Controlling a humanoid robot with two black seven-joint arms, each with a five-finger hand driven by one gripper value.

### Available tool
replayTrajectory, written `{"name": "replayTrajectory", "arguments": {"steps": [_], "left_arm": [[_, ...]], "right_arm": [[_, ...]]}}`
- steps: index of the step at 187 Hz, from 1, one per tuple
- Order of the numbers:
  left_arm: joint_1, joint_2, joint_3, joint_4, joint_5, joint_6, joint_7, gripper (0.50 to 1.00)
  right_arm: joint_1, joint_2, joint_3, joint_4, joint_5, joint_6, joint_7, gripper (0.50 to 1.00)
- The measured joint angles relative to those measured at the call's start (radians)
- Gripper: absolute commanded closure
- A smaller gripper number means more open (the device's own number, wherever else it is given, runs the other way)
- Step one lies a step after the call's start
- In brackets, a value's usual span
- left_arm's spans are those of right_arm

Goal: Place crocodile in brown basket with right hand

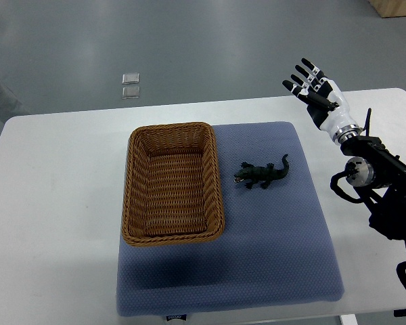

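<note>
A small dark green toy crocodile [262, 175] lies on the blue mat [271, 230], just right of the brown wicker basket [172, 135], snout toward the basket. The basket holds nothing and rests on the mat's left part. My right hand [313, 87] is raised above the table's far right corner, well up and to the right of the crocodile, fingers spread and holding nothing. Its black forearm [382, 183] runs down the right edge. The left arm does not show.
The white table [54, 203] carries the mat. Two small clear square objects [130, 85] lie on the grey floor beyond the table's far edge. A wooden box corner [399, 7] shows at the top right.
</note>
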Motion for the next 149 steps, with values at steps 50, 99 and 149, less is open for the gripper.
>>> {"name": "replayTrajectory", "arguments": {"steps": [50, 99, 149], "left_arm": [[0.007, 0.0, -0.007, -0.007, -0.002, -0.001, 0.002, 0.5], [0.009, 0.0, -0.005, 0.0, -0.006, -0.001, 0.003, 0.5], [0.008, 0.0, -0.005, -0.002, -0.006, -0.001, 0.003, 0.5]], "right_arm": [[0.0, -0.001, 0.0, 0.001, 0.0, 0.001, 0.0, 0.576], [0.0, 0.001, 0.0, 0.003, 0.001, 0.0, 0.0, 0.576], [0.0, -0.001, 0.001, 0.003, 0.002, -0.001, 0.0, 0.576]]}}
